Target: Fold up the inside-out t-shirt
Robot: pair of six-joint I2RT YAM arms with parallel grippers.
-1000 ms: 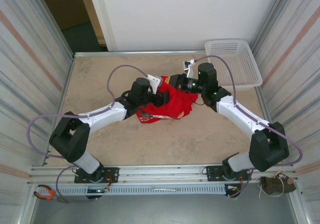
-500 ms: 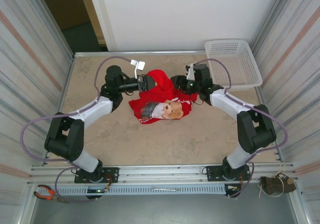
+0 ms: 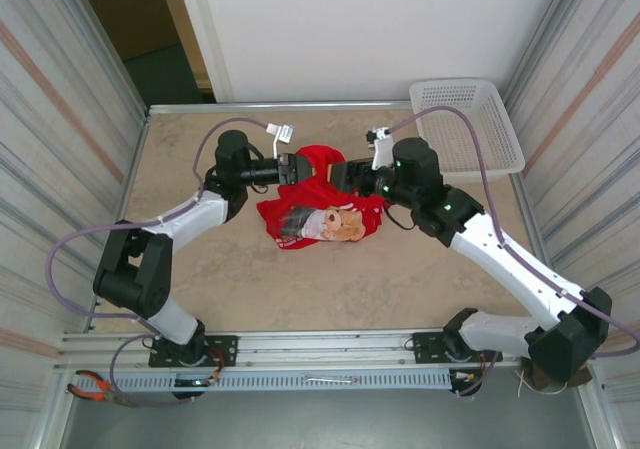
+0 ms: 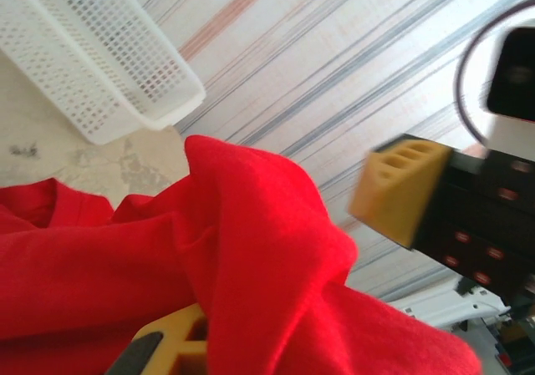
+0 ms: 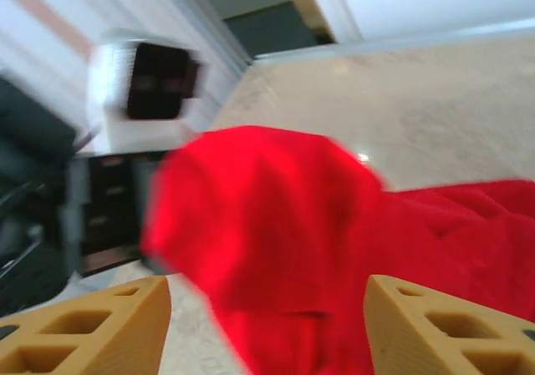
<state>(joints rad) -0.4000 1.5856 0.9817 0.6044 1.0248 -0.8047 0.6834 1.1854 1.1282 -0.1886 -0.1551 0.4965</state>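
On the bench (image 3: 240, 279) the inside-out t-shirt (image 3: 315, 169) lay bunched, one fold clamped in the left jaws; the right jaws stood apart and, closing short, might miss the raised cloth.

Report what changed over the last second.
The left tool drew back leftward and shut on the t-shirt, lifting a fold. The right tool opened, letting the cloth go. The printed graphic came into view. The basket stayed put.
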